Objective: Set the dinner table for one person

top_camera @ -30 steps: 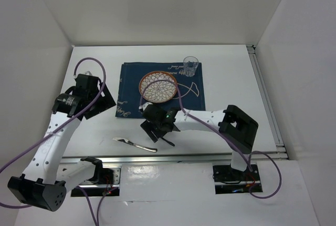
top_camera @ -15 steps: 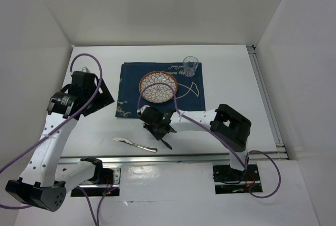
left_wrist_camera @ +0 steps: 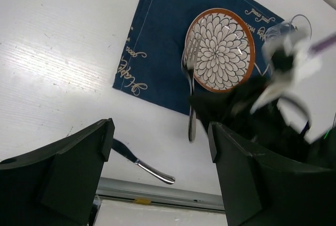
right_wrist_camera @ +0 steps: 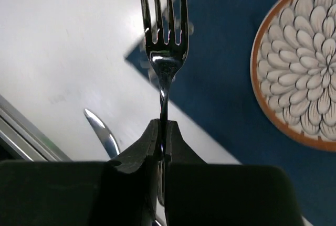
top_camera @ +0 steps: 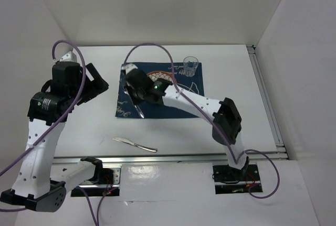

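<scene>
My right gripper (top_camera: 134, 93) is shut on the handle of a silver fork (right_wrist_camera: 163, 32) and holds it above the left part of the navy placemat (top_camera: 195, 99). The tines point toward the far side, next to the orange-rimmed patterned plate (left_wrist_camera: 220, 50). That plate sits in the middle of the placemat, and the right wrist partly hides it in the top view. A silver knife (top_camera: 135, 144) lies on the white dinner table (top_camera: 231, 126) near the front edge. My left gripper (left_wrist_camera: 160, 138) hangs open and empty, high over the table's left side (top_camera: 96, 86).
A clear drinking glass (top_camera: 190, 66) stands at the placemat's far right corner. A metal rail (top_camera: 173, 158) runs along the table's near edge, just beyond the knife. White walls enclose the table on three sides.
The right gripper closed on the fork near the front of the table, then carried it up and back to the placemat's left part. The left arm rose.
</scene>
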